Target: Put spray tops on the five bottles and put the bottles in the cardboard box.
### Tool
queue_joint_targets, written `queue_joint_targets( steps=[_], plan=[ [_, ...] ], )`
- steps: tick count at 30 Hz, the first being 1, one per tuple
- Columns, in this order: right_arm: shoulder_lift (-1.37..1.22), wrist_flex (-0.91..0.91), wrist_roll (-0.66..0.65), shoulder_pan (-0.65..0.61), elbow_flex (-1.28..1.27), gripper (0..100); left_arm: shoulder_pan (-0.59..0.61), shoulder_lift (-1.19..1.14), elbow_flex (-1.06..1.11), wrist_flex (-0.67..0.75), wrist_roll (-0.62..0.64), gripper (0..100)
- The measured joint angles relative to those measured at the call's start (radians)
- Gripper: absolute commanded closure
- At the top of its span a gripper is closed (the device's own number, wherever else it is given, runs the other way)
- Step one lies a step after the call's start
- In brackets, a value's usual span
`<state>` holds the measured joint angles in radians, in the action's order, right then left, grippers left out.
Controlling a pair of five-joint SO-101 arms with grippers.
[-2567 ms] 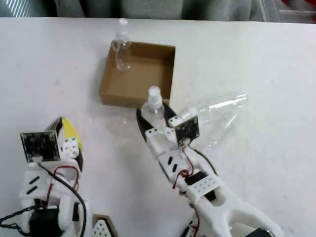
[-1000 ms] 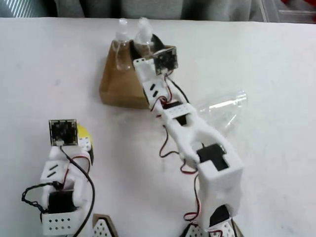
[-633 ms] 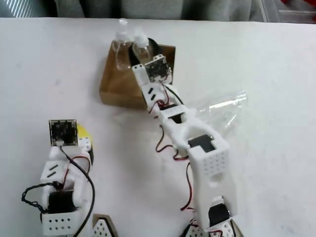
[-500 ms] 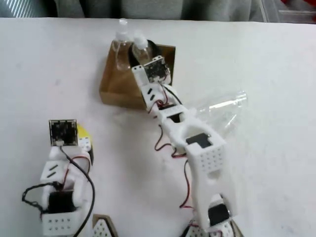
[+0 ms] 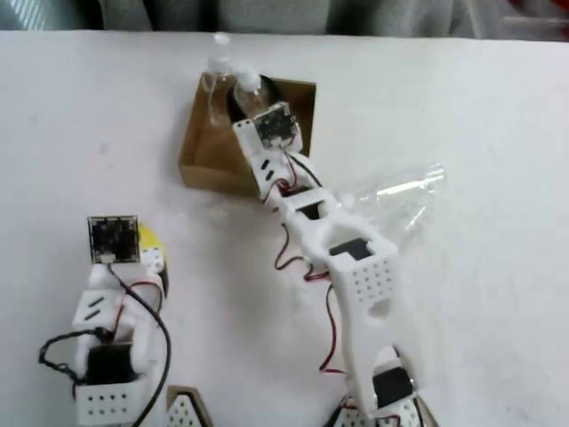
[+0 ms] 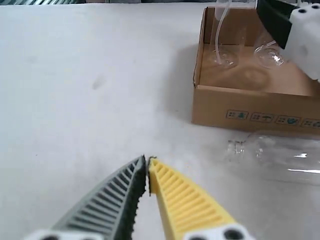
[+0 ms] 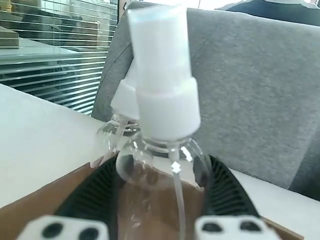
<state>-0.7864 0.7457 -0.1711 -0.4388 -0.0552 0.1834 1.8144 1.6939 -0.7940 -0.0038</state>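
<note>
Spray bottle (image 5: pixel 248 87) lowered into cardboard box (image 5: pixel 213 173)

Fingers of the right gripper (image 7: pixel 155 200) clasp it, lower inside the box than a half-second ago, just beside the first bottle (image 5: pixel 216 69) at the far left corner. A shift to the right looks next. The left gripper (image 6: pixel 148 161) stays clenched over the near surface (image 5: pixel 71 133).

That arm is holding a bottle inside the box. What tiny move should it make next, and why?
Probably keep the right pincer closed and shift the bottle right. The capped bottle it grips stands upright inside the cardboard box, beside the other bottle, and its base still hangs above the box floor.
</note>
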Motion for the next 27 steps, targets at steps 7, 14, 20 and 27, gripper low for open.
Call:
queue_joint_targets(
  steps=[7,14,20,27],
  plan=[
    [0.0,-0.034,0.0,0.0,0.003,96.1,0.0,0.0,0.0,0.0,0.0,97],
    [0.143,-0.034,0.0,0.008,-0.193,96.1,0.0,0.0,0.0,0.0,0.0,97],
    [0.219,-0.034,0.0,0.025,-0.244,96.1,0.0,0.0,0.0,0.0,0.0,97],
    [0.14,-0.034,0.0,0.068,-0.127,96.1,0.0,0.0,0.0,0.0,0.0,97]
  ],
)
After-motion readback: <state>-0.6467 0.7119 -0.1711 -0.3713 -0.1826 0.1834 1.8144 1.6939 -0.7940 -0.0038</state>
